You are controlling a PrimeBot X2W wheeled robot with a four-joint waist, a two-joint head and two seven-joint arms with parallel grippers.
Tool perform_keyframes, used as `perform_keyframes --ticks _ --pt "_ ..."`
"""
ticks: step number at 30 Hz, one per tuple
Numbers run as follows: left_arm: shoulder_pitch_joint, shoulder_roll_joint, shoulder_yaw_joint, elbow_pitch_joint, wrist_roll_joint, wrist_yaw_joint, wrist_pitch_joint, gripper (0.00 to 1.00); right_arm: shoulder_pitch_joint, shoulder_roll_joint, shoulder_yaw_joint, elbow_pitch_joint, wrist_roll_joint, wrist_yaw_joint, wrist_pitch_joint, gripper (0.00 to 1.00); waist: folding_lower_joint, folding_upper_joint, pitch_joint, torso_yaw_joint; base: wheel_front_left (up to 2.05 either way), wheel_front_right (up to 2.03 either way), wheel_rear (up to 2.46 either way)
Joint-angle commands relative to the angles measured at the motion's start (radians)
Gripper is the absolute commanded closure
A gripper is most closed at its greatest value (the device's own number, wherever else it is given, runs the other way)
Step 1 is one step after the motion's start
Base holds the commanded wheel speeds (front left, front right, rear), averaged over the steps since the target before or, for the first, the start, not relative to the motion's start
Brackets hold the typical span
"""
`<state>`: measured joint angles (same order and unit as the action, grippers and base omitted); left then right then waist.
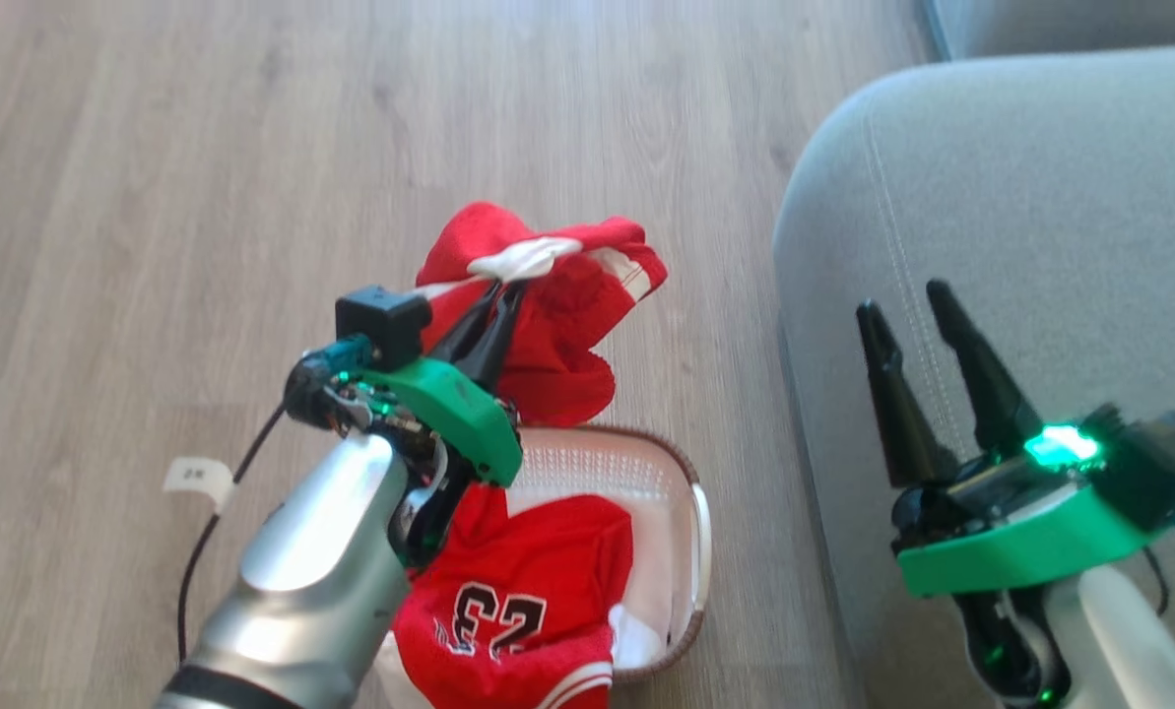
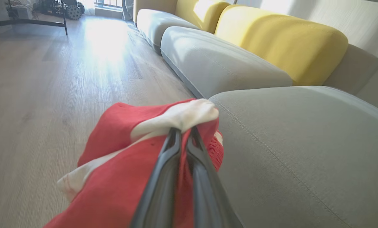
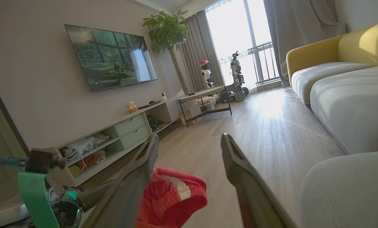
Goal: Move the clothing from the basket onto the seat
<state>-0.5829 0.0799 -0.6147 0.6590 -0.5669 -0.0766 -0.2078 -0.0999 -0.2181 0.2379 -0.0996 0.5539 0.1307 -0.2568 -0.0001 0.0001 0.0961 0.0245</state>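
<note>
A red garment (image 1: pixel 557 325) with white stripes and trim hangs bunched in the air above the far end of the basket (image 1: pixel 700 522). Its lowest fold comes close to the far rim, and whether it touches there cannot be told. The left claw (image 1: pixel 505 292) pinches it at a white band near its top, both dark fingers pressed together on the cloth. In the left wrist view the red folds drape down on either side of those fingers.

Lower down, inside the white perforated basket with its brown woven rim, lies the red jersey (image 1: pixel 508 591) with the black number 23. It is spread across the near part and partly hidden by the left forearm. A small white piece (image 1: pixel 636 630) lies beside the jersey, by the basket's right wall.

The basket stands on the wooden floor (image 1: pixel 252 148), near the grey-green seat (image 1: pixel 1040 197) on the robot's right, whose rounded corner and stitched seam show. The right claw (image 1: pixel 902 300) hovers over the seat's near edge, fingers spread apart and empty. In the left wrist view, yellow back cushions (image 2: pixel 280 41) stand behind the row of seats.
</note>
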Motion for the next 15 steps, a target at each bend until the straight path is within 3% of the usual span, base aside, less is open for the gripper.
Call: perform_keyframes --ticks 1,10,15 --pt "-0.028 0.037 0.03 -0.084 -0.003 0.013 0.022 1.0 0.007 0.002 0.027 -0.02 -0.008 0.0 -0.005 0.0 0.0001 -0.0001 -0.044 0.013 0.0 0.0 0.0" --pt "-0.012 0.116 0.037 -0.395 -0.009 0.067 0.162 1.0 0.049 0.014 0.064 0.012 -0.015 0.0 -0.005 0.0 0.0001 -0.0001 -0.069 0.005 0.0 0.0 0.0" --pt "-0.016 0.135 0.036 -0.498 -0.004 0.087 0.205 1.0 0.053 0.009 0.095 0.025 -0.009 0.0 -0.005 0.0 0.0001 -0.0001 -0.063 0.005 0.0 0.0 0.0"
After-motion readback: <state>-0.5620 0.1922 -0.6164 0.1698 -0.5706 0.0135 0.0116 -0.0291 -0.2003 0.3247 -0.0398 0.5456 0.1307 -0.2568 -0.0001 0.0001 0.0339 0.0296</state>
